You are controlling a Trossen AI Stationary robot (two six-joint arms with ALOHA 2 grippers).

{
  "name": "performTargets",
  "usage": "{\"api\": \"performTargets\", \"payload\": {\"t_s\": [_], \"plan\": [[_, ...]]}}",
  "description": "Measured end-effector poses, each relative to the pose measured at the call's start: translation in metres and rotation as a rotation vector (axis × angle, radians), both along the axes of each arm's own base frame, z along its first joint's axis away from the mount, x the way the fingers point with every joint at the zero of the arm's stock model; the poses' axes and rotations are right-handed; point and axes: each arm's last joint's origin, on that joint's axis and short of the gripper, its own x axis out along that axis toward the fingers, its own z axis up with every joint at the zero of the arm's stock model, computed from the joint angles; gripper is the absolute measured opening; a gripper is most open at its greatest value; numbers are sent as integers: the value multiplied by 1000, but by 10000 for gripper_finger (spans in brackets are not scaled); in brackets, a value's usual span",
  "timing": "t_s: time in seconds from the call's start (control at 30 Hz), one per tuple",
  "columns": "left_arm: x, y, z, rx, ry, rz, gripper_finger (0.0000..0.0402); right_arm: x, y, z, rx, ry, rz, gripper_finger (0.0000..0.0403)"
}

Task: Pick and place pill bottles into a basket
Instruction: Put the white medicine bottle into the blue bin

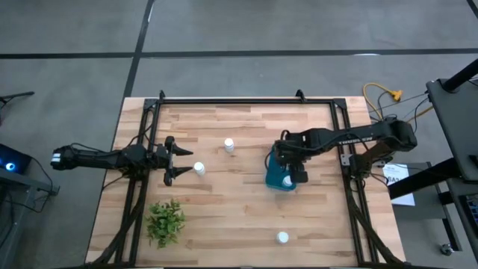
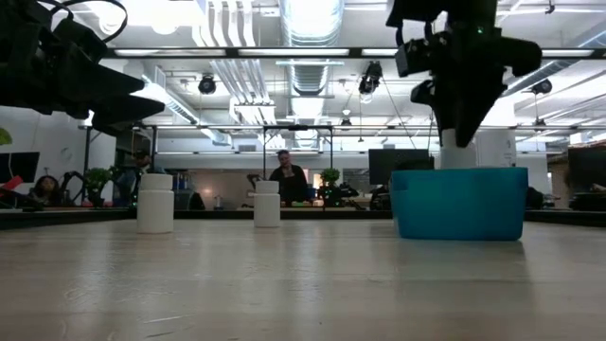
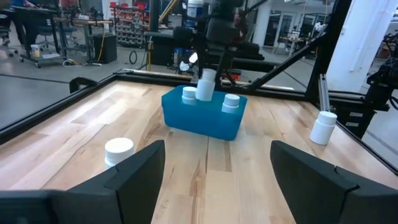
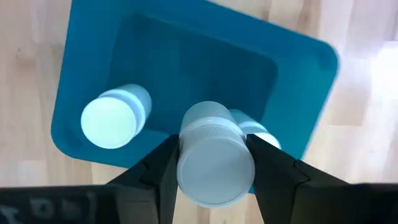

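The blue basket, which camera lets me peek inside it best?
The right wrist view: it looks down into the teal rectangular basket. The high view hides it under the arm; low and left wrist show its side.

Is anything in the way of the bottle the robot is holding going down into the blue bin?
Partly. The right tool holds a pill bottle over the basket. Two bottles already stand inside, one to the side and one almost underneath. The rest of the basket looks open.
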Motion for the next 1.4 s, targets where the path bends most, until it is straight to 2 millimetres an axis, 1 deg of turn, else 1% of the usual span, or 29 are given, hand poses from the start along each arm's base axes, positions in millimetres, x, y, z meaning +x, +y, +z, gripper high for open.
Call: {"api": "performTargets", "payload": {"t_s": [0.23,0.4,0.67,0.9,1.17,1.4], "plan": [[0,0,0,0,0,0,274,-5,1,-24,31,8,-3,148],[0,0,0,0,0,0,274,-9,1,-34,36,24,-11,148],[0,0,0,0,0,0,274,-9,2,-42,57,1,-7,148],[0,0,0,0,1,1,274,-13,2,-48,56,21,-8,149],[0,0,0,0,1,1,274,-12,2,-48,55,10,-9,205],[0,0,0,0,1,1,274,-11,2,-47,54,9,-5,212]]}}
